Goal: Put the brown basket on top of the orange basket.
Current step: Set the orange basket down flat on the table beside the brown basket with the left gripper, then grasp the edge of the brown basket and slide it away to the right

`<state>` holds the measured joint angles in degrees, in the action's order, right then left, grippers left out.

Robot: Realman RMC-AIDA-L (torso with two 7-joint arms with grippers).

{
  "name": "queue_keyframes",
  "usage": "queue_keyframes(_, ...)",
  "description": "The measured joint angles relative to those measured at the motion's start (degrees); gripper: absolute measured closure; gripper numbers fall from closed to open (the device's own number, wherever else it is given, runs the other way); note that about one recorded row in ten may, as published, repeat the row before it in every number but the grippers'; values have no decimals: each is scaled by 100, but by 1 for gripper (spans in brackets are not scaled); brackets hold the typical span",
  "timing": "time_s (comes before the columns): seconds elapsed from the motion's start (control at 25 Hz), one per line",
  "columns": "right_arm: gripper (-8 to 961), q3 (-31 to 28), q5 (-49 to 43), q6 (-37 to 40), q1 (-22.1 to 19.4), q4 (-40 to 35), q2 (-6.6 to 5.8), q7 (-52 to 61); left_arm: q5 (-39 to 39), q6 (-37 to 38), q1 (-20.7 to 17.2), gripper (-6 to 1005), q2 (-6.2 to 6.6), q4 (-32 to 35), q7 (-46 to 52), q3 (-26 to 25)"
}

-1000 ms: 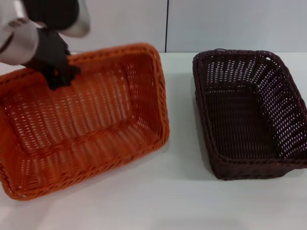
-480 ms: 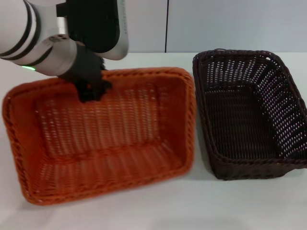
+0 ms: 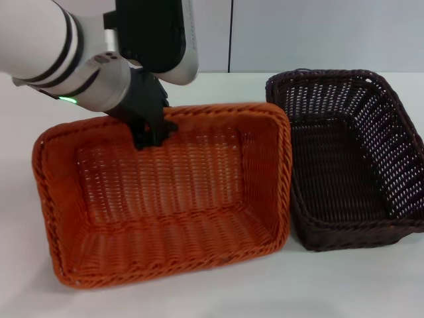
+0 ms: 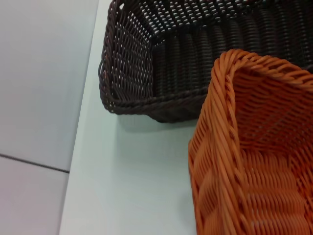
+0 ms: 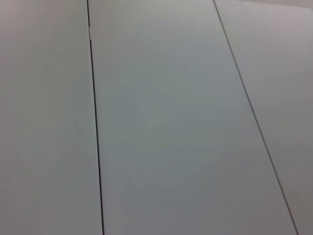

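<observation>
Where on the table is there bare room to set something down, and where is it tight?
Bare table lies in front of both baskets, and behind the orange basket next to the brown basket. It is crowded where the orange basket's right rim overlaps the brown one, leaving no gap. The left tool grips the orange basket's far rim.

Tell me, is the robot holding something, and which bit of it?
Yes. The left pincer is shut on the orange basket, gripping the middle of its far long rim. The brown basket is not held.

Lab-like test setup: bare white table (image 3: pixel 199 291), plain panelled wall (image 3: pixel 318 33).
</observation>
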<state>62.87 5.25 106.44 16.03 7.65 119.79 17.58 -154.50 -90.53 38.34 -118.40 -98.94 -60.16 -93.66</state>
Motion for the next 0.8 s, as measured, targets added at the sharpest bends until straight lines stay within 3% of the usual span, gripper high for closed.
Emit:
queue_keyframes(0.28,292,-17,0,0,5,0,0,0,-26,720,-14,838,7,167,-15,224)
queue_keyframes(0.56,292,-36,2,0,-34,0,0,0,-62,1208,142,583,18,467,-15,162)
queue_keyframes(0.8,292,-39,9,-1,-66,9,0,-1,-326,1909,44,355,6,243,316,73)
